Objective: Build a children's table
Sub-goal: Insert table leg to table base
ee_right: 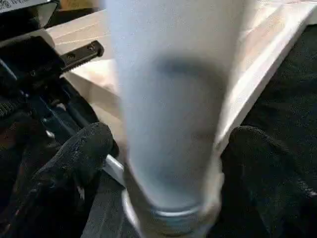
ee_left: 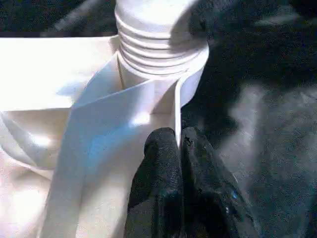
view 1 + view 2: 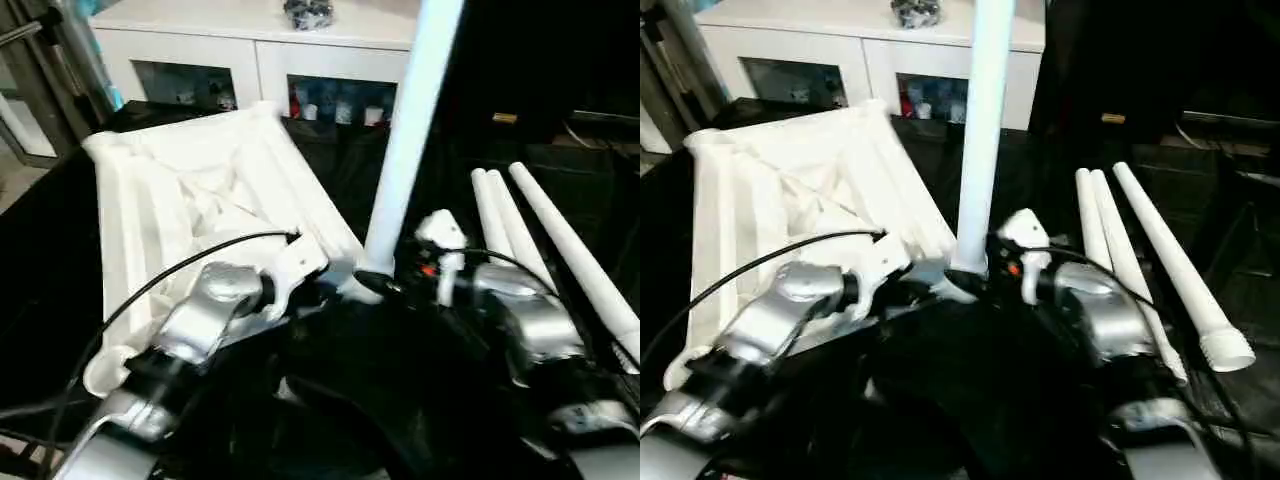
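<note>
From the head, the ribbed white plastic square tabletop (image 3: 200, 200) lies underside-up at the black surface's left, one long white tubular leg (image 3: 980, 130) upright in its near corner socket, three spare legs (image 3: 1140, 250) at the right. Left wrist: left gripper (image 2: 178, 148) jaws clenched on a thin stiff rib. Right wrist: right gripper (image 1: 163, 168) jaws released around the smooth, probably light leg; best held low.

1. The left arm (image 3: 205, 315) has a shiny silver shell with round bumps.
2. The right arm (image 3: 525, 320) is silver too.
3. A thin black cable (image 3: 190, 260) loops over the left arm.
4. The fingers (image 2: 158, 183) are black and rubbery.
5. A small red spot (image 3: 428, 270) sits beside a white wrist part.
</note>
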